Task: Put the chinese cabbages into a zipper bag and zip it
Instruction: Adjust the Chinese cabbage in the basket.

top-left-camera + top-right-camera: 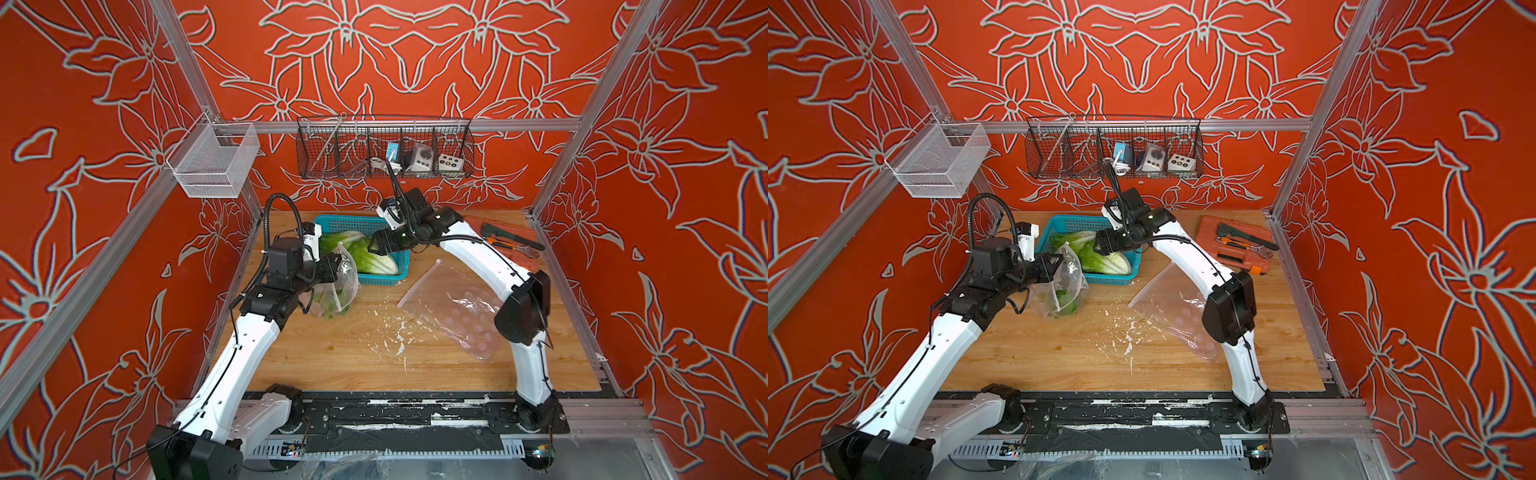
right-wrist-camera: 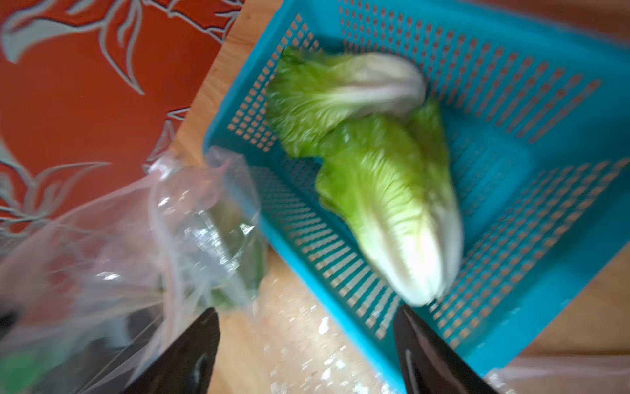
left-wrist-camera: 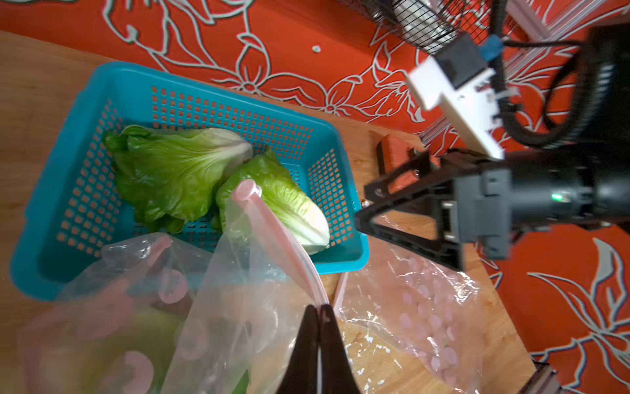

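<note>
left tool [image 3: 318, 308]: clenched on the pink zip rim of the zipper bag [image 1: 338, 286], bag bottom on the counter [image 1: 353, 357], one green head inside | right tool [image 2: 306, 310]: released, empty, above the teal basket [image 1: 353, 222] | chinese cabbages [image 1: 372, 255]: two in the basket, 1 o'clock from the bag | spare bag [image 1: 453, 307]: flat, 4 o'clock
</note>
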Controlling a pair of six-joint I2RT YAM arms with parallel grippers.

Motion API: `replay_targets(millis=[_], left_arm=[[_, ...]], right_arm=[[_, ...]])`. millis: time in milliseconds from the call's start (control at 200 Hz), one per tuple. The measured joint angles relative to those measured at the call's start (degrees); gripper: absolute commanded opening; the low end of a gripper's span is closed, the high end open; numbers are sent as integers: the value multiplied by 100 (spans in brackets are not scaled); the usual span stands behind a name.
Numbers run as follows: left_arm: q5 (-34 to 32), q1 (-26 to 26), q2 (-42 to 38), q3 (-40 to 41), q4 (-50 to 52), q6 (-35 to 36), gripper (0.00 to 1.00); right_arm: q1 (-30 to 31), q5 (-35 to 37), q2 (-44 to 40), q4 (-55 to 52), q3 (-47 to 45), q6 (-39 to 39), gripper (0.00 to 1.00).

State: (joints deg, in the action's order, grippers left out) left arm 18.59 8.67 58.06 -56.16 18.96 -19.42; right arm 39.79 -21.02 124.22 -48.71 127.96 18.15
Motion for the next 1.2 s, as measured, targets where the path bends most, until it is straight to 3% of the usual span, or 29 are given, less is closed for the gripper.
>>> replay_targets(millis=[175,385,445,535,575,661,776,876,1011,1041,1131,1201], left_arm=[[74,0,-155,-269,129,11,0],[72,2,-358,-831,190,33,0],[72,2,-393,-846,195,31,0],[72,0,-389,-822,199,28,0],[74,2,-387,-791,201,28,0],[70,2,-389,-752,245,31,0],[68,2,-389,-697,243,31,0],[79,0,-389,-632,238,26,0],[103,2,-387,-601,238,11,0],[107,2,-387,-601,238,9,0],[125,2,-387,-601,238,2,0],[146,2,-391,-595,238,-11,0]], right_arm=[[127,857,1482,-907,1735,-765,99],[195,1403,2236,-1174,1941,-1340,96],[199,1510,2361,-1084,1950,-1399,85],[197,1604,2524,-1051,2138,-1440,49],[188,1606,2557,-1047,2210,-1394,38],[164,1515,2465,-933,2111,-1185,28],[142,1281,1604,-44,632,-761,15],[125,1217,542,1222,-1023,-133,14],[31,1510,-562,3853,-2988,1202,19],[2,1652,-634,4485,-3270,1521,24],[-70,2162,-527,5925,-3720,2433,54],[-107,2516,-293,6483,-3779,2990,64]])
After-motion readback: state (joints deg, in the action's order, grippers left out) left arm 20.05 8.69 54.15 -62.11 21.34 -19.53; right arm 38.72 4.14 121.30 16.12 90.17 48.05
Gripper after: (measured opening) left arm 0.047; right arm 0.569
